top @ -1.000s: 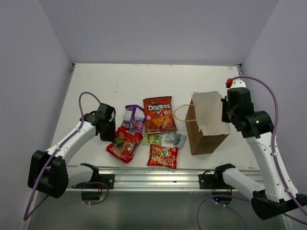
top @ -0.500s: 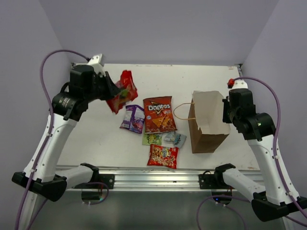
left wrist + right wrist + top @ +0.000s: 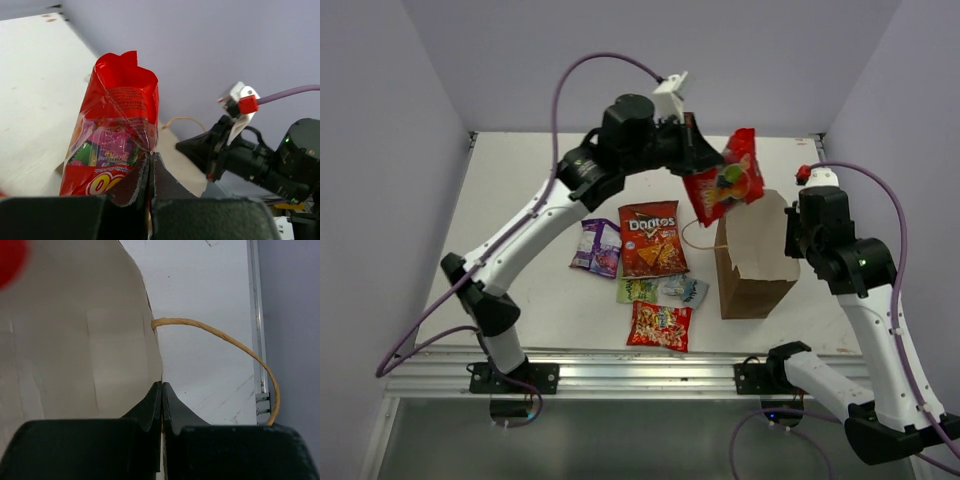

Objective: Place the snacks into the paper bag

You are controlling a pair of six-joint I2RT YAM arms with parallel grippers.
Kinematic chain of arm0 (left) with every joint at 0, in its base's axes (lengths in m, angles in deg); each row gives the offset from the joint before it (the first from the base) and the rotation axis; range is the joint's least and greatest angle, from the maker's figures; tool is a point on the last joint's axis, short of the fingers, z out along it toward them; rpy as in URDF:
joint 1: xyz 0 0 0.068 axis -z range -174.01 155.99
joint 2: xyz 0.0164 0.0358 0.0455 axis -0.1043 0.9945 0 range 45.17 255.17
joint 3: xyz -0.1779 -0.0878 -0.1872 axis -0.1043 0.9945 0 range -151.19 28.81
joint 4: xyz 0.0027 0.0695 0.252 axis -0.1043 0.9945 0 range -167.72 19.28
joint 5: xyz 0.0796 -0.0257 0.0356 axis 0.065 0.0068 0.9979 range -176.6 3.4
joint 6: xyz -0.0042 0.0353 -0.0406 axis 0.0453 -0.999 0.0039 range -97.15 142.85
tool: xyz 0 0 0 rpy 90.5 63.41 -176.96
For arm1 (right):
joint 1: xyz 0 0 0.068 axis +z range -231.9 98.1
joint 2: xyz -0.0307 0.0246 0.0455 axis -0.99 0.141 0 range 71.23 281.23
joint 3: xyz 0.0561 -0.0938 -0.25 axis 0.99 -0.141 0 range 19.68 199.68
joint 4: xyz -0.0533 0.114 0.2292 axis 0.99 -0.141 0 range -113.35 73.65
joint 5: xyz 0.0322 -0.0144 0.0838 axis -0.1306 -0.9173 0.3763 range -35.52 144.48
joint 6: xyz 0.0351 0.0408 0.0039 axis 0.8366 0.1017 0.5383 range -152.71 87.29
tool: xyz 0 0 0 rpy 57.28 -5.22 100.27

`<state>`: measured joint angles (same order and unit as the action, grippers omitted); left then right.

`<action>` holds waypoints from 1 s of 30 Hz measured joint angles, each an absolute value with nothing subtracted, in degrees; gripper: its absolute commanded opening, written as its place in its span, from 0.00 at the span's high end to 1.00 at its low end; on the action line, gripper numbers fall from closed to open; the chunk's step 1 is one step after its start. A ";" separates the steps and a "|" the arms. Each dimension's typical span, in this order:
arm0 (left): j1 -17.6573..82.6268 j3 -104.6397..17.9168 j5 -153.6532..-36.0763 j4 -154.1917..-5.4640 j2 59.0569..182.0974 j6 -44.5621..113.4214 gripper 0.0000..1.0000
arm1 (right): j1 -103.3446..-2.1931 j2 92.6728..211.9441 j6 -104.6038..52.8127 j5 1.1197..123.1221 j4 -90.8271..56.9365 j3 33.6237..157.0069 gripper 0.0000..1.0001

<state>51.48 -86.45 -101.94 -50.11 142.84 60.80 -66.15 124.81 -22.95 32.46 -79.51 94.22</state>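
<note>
Your left pincer (image 3: 708, 160) was clamped on the glossy, crinkled red candy packet (image 3: 725, 190), held in the air with its long axis steep and slightly tilted. Your right pincer (image 3: 161, 390) pinched the rim of the upright rectangular kraft paper bag (image 3: 755, 270), near the worktop's (image 3: 520, 180) right edge.

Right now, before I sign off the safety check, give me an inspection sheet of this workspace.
Surface: white table, faint marks.
Job's things: paper bag upright, open; Doritos bag, purple packet, green packet, pale blue packet, red-orange packet lie left of it; candy packet hangs at its open top.
Clutter: nothing seen.
Tools: left tool shut on candy packet; right tool shut on bag's rim.
Cables: purple cables loop along both arms.
Surroundings: lilac walls on three sides.
</note>
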 measured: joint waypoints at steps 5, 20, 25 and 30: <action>59.52 -95.63 -101.24 -53.26 152.70 61.72 1.00 | -66.15 124.70 -22.86 32.48 -79.53 94.22 1.00; 63.13 -93.89 -97.89 -55.77 151.56 63.30 1.00 | -66.15 123.78 -22.86 31.65 -79.79 94.18 1.00; 64.33 -93.38 -98.31 -58.96 151.12 64.32 1.00 | -66.15 123.74 -22.86 31.48 -79.79 94.18 1.00; 65.40 -92.68 -97.74 -59.11 151.43 64.39 1.00 | -66.15 124.11 -22.84 31.45 -79.81 94.16 1.00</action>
